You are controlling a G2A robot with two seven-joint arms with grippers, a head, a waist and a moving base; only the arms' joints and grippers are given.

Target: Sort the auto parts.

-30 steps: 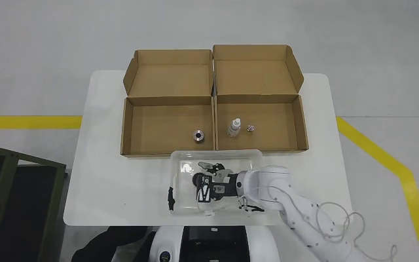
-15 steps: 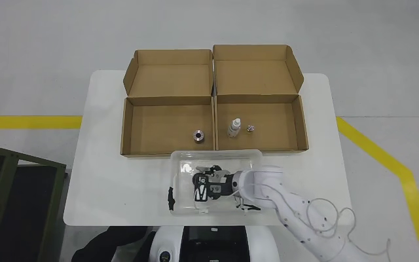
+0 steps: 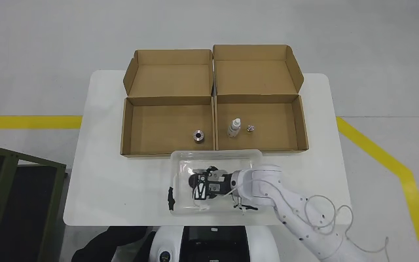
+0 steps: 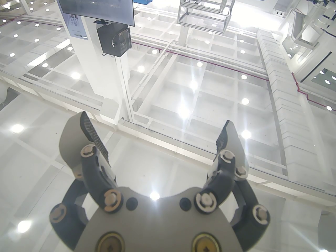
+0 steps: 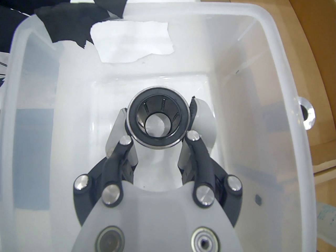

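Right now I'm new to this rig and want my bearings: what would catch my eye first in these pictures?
The right gripper, down in the clear bin at the table's near edge, is shut on a black, steel-rimmed bearing. Beyond the bin, one open cardboard box holds a round metal part; the second box beside it holds a bottle-shaped part and a tiny piece. The left gripper faces the ceiling, jaws open.
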